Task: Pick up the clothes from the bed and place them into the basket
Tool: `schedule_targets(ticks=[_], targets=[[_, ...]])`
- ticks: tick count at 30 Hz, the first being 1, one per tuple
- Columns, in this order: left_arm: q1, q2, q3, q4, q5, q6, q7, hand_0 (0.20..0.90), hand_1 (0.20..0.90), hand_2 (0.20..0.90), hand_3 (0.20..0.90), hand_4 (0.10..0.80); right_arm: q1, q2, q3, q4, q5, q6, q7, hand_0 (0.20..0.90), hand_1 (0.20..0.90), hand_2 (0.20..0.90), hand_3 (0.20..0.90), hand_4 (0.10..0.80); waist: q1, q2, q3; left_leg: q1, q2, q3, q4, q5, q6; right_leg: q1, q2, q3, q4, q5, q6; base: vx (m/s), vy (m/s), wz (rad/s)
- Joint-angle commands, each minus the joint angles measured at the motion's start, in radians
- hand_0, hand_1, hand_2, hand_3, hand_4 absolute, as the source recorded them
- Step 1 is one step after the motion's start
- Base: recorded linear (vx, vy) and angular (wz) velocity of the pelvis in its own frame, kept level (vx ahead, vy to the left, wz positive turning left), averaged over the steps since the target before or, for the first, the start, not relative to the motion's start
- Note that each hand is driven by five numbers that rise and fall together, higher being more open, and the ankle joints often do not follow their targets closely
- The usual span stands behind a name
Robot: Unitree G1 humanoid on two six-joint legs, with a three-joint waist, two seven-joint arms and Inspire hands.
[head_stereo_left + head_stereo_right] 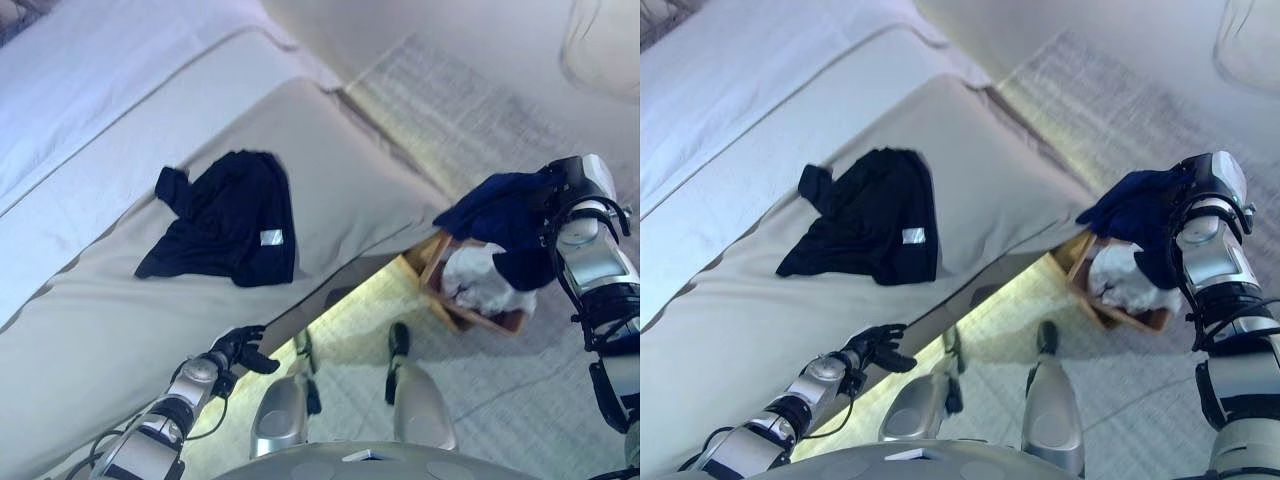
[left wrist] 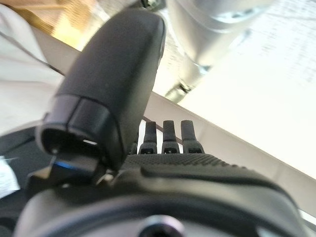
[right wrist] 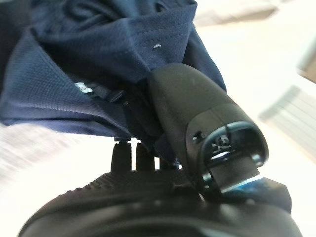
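Left hand (image 1: 243,349) sits low at the near edge of the bed (image 1: 120,300), fingers loosely spread and holding nothing; in its wrist view the fingers (image 2: 170,136) run straight out past the thumb with only the bed edge beyond them. Just beyond this hand, up the grey cover and apart from it, lies a black garment (image 1: 228,220), spread flat, with a small pale tag near its lower corner. Right hand (image 3: 197,148) is raised off the far corner of the bed, out over the floor; its thumb and fingers are clamped on a navy garment (image 1: 497,212), which bunches over the hand and hangs from it. In the right wrist view the cloth lies behind the thumb and covers most of the fingers, so only their bases show. Directly below and just to the near side of that hand stands the wooden basket (image 1: 436,262) on the floor beside the bed corner, with a white garment (image 1: 478,282) already lying inside it. The navy garment hangs above the basket, not in it.
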Motion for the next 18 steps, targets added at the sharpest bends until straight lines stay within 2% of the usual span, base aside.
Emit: schedule_targets(ticks=[1,4,9,11,13,15,16,18], targets=[[-0.026,0.049,-0.037,-0.027,-0.069,-0.062,0.013,0.900,0.900,0.900,0.900,0.800,-0.169,-0.054,0.056,0.071,-0.059,0.044,-0.168,0.900,0.900,0.900,0.900,0.800,0.004,-0.024,0.009,-0.069,-0.050,-0.080,0.087,-0.083,-0.004,-0.003,-0.016,-0.104,0.088,-0.128,-0.050,-0.075,-0.028,0.01],[-0.038,0.059,-0.036,-0.047,-0.093,-0.066,0.009,0.900,0.900,0.900,0.900,0.800,-0.210,-0.048,0.068,0.177,-0.057,0.085,-0.208,0.900,0.900,0.900,0.900,0.800,0.014,0.006,0.030,-0.113,-0.055,-0.083,0.095,-0.073,-0.004,-0.062,-0.018,-0.105,0.126,-0.138,-0.055,-0.071,-0.053,0.00],[-0.014,0.080,-0.013,-0.082,-0.107,-0.046,-0.003,0.900,0.900,0.900,0.900,0.800,-0.182,-0.062,0.058,0.208,-0.055,0.137,-0.217,0.900,0.900,0.900,0.900,0.800,0.022,0.024,0.048,-0.124,-0.053,-0.084,0.091,-0.063,-0.008,-0.077,-0.011,-0.120,0.151,-0.154,-0.066,-0.007,-0.024,0.05],[0.008,0.089,-0.001,-0.089,-0.101,-0.035,-0.013,0.900,0.900,0.900,0.900,0.800,-0.163,-0.079,0.060,0.180,-0.114,0.180,-0.182,0.900,0.900,0.900,0.900,0.800,0.022,0.011,0.044,-0.098,-0.056,-0.088,0.082,-0.080,-0.018,-0.053,-0.014,-0.120,0.152,-0.184,-0.060,0.120,0.004,0.18],[0.019,0.095,0.008,-0.087,-0.099,-0.032,-0.022,0.900,0.900,0.900,0.900,0.800,-0.160,-0.094,0.065,0.179,-0.136,0.183,-0.152,0.900,0.900,0.900,0.900,0.800,0.025,0.005,0.039,-0.088,-0.051,-0.085,0.075,-0.080,-0.020,-0.041,-0.013,-0.127,0.143,-0.183,-0.061,0.073,0.020,0.17],[0.045,0.107,0.021,-0.089,-0.101,-0.026,-0.031,0.900,0.900,0.900,0.900,0.800,-0.154,-0.140,0.068,0.138,-0.157,0.152,-0.141,0.900,0.900,0.900,0.900,0.800,0.032,-0.019,0.025,-0.061,-0.040,-0.085,0.064,-0.083,-0.024,-0.007,-0.009,-0.139,0.119,-0.175,-0.059,0.035,0.058,0.16],[0.061,0.107,0.030,-0.097,-0.096,-0.020,-0.027,0.900,0.900,0.900,0.900,0.800,-0.151,-0.160,0.059,0.069,-0.160,0.159,-0.148,0.900,0.900,0.900,0.900,0.800,0.035,-0.026,0.020,-0.064,-0.031,-0.079,0.064,-0.069,-0.018,0.000,-0.003,-0.154,0.098,-0.144,-0.066,0.005,0.071,0.12],[0.089,0.103,0.044,-0.101,-0.097,-0.022,-0.021,0.900,0.900,0.900,0.900,0.800,-0.141,-0.176,0.037,-0.028,-0.176,0.131,-0.160,0.900,0.900,0.900,0.900,0.800,0.038,-0.044,0.010,-0.046,-0.030,-0.079,0.058,-0.074,-0.019,0.023,0.001,-0.159,0.078,-0.139,-0.063,0.035,0.095,0.06]])
